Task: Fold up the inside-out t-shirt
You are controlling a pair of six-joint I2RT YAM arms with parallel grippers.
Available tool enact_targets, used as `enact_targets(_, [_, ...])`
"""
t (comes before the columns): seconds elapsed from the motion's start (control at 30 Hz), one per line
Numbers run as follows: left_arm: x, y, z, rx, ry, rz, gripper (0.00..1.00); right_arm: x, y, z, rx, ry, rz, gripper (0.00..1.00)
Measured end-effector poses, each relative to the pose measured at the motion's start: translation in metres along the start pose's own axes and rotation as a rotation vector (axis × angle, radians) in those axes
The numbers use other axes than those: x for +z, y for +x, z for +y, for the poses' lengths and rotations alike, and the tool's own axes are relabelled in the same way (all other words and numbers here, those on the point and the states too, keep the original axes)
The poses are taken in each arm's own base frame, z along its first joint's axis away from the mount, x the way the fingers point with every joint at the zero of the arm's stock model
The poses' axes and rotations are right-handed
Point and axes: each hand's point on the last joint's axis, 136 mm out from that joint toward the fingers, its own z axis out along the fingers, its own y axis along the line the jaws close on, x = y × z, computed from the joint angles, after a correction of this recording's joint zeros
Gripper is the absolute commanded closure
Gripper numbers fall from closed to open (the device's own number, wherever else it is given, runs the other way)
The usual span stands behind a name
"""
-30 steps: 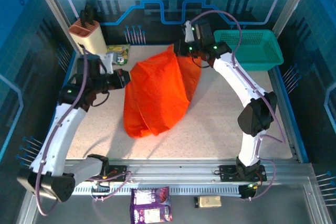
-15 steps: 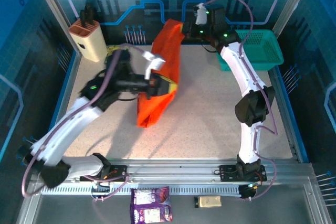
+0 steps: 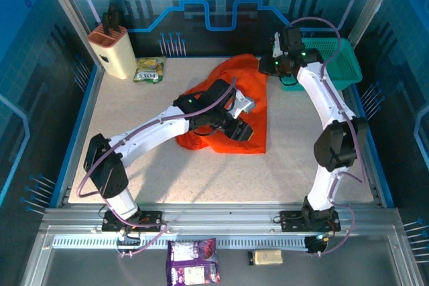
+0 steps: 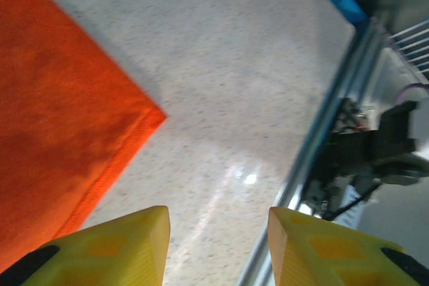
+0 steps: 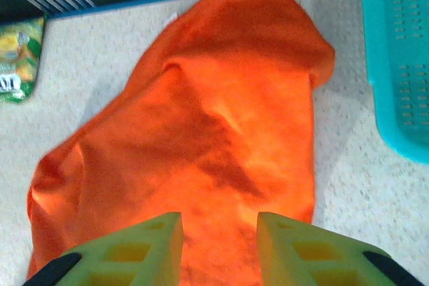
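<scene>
Although both grippers stand open and empty, I do not rate the garment ready for a fold. Top view: the inside-out t-shirt (image 3: pixel 249 88) lies bunched and creased on the bench (image 3: pixel 301 165), from the middle toward the far edge, its far right part near the teal basket (image 3: pixel 335 65). The left gripper (image 3: pixel 239 130) hangs over its near right part, with the left arm (image 3: pixel 154 128) crossing the cloth, and the right gripper (image 3: pixel 267 65) sits by its far end, just beside the basket. Risk noted: an arm drawn back low could drag the heap, and a right-side reach could catch the basket rim. Left wrist view: yellow fingers (image 4: pixel 120 246) apart, nothing between them, bare bench below, the hemmed corner (image 4: pixel 144 118) off to one side; closing here would, in my judgement, pinch nothing. Right wrist view: fingers (image 5: pixel 134 249) apart above the cloth, which shows overlapping folds. A pinch from this spot may take several layers or only one, and lift a lump rather than an edge. I would fold nothing until it is spread flat.
</scene>
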Motion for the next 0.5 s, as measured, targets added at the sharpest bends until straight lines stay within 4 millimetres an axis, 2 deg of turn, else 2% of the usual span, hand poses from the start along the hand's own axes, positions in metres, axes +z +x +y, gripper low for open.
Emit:
enact_targets(0.1, [0.004, 0.023, 0.032, -0.048, -0.095, 0.051, 0.59, -0.007, 0.037, 0.012, -0.062, -0.005, 0.059, 0.69])
enact_targets(0.23, [-0.001, 0.054, 0.093, -0.204, -0.205, 0.093, 0.59, 0.0, 0.097, 0.043, -0.183, -0.034, 0.178, 0.7])
enact_targets(0.33, [-0.019, 0.073, 0.133, -0.346, -0.265, 0.079, 0.59, 0.01, 0.15, 0.068, -0.286, -0.05, 0.281, 0.71])
enact_targets(0.4, [-0.035, 0.077, 0.153, -0.423, -0.295, 0.045, 0.58, 0.014, 0.184, 0.082, -0.355, -0.06, 0.341, 0.69])
enact_targets(0.5, [-0.061, 0.077, 0.175, -0.503, -0.323, -0.026, 0.58, 0.017, 0.223, 0.102, -0.448, -0.073, 0.405, 0.68])
